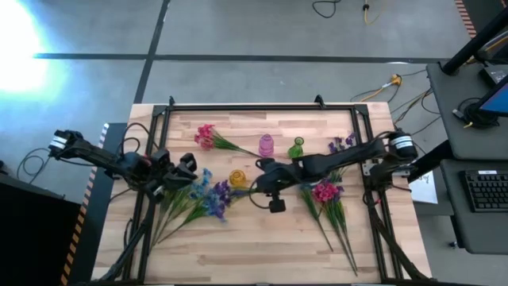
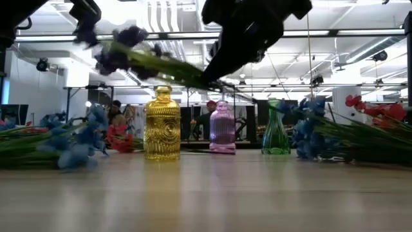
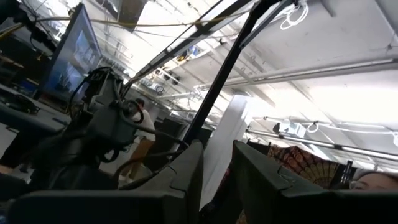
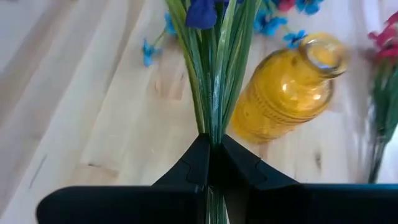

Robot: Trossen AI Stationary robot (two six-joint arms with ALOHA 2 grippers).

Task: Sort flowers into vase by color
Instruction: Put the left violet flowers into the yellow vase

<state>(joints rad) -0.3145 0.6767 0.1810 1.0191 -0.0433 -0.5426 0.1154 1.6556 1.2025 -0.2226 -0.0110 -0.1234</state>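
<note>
R gripper [image 4: 211,163] clamped on purple sprig [image 2: 138,55] stems; long axis runs leftward, blooms just above yellow vase [image 2: 161,124]. L gripper [image 1: 176,176] state: part open.

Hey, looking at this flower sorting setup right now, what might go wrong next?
The right hand pinches a purple sprig only by its thin stems, so the sprig might slip or swing. It hangs close above the yellow vase, whose narrow mouth may be missed, or the vase knocked. Blue flowers lying beside that vase could be snagged.
</note>
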